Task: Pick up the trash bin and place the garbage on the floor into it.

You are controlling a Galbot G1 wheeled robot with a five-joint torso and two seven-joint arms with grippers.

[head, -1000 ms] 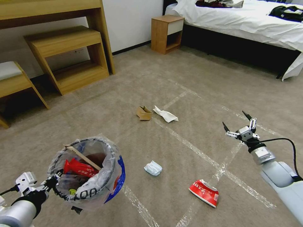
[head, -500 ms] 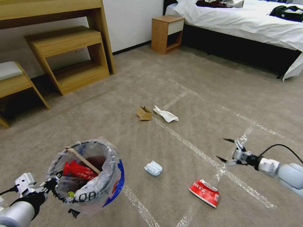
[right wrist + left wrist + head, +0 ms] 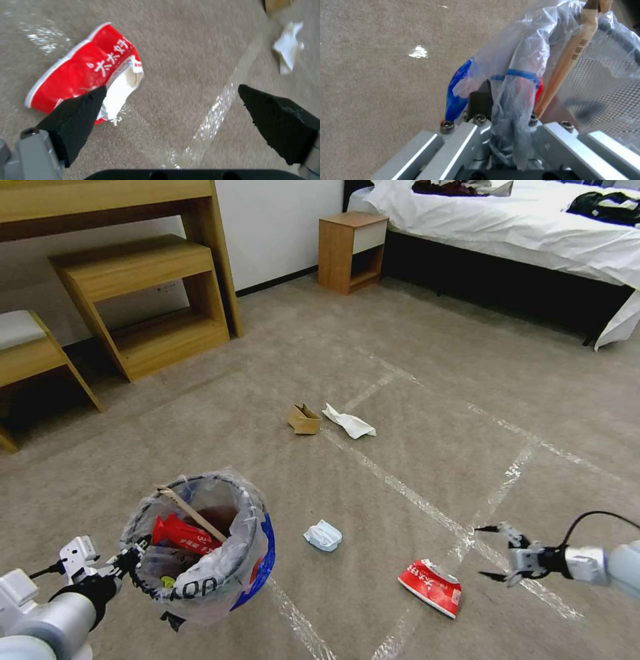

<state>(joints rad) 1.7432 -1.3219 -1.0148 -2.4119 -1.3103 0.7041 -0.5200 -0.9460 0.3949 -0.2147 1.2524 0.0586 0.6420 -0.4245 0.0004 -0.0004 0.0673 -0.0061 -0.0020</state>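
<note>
The trash bin (image 3: pixel 220 573), black wire rim and a clear bag with blue handles, hangs above the floor (image 3: pixel 413 400) at the lower left. My left gripper (image 3: pixel 131 565) is shut on its rim; up close the left gripper (image 3: pixel 506 107) pinches rim and bag beside the bin's mesh (image 3: pixel 613 95). Red wrappers and a wooden stick (image 3: pixel 193 511) lie inside. Garbage on the carpet: a red wrapper (image 3: pixel 430 587), pale-blue paper (image 3: pixel 323 535), a cardboard scrap (image 3: pixel 305 419), white paper (image 3: pixel 349 423). My right gripper (image 3: pixel 480 552) hovers open just right of the red wrapper (image 3: pixel 80 72); the same gripper (image 3: pixel 171 90) has one fingertip over its edge.
Clear tape lines (image 3: pixel 400 487) cross the carpet in a grid. Wooden shelves and a bench (image 3: pixel 147 293) stand at the back left, a nightstand (image 3: pixel 350 250) and a bed (image 3: pixel 533 233) at the back right. Open carpet lies between the litter pieces.
My right gripper has dropped low and swung back toward me, ending beside the red wrapper, still open. The left arm has carried the bin slightly to the right.
</note>
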